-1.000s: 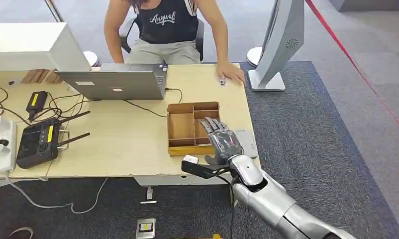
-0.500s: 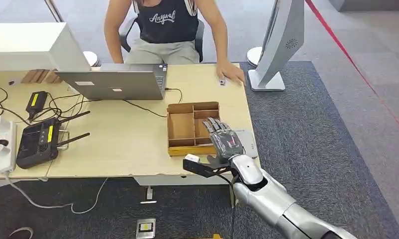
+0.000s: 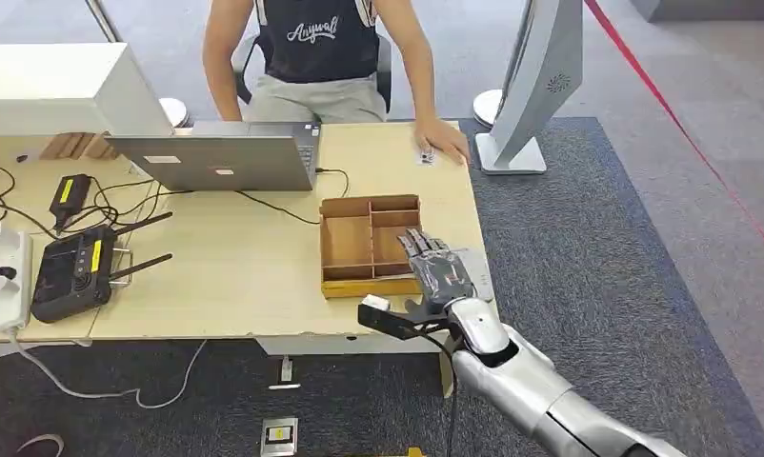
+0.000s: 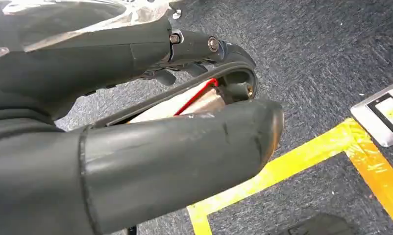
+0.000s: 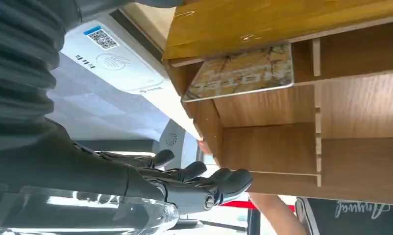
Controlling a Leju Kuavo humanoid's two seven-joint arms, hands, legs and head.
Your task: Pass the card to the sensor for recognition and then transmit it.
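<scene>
You are looking at the card (image 5: 243, 73), leaning on edge in a corner compartment of the wooden tray (image 3: 348, 244) on the bench (image 3: 254, 276). It looks thin, stiff and slick, so pinch an exposed edge. Your right hand (image 3: 440, 271) is hovering at the tray's four o'clock, fingers spread, holding nothing; the left hand (image 4: 135, 147) is hanging over the floor, its grip unclear.
</scene>
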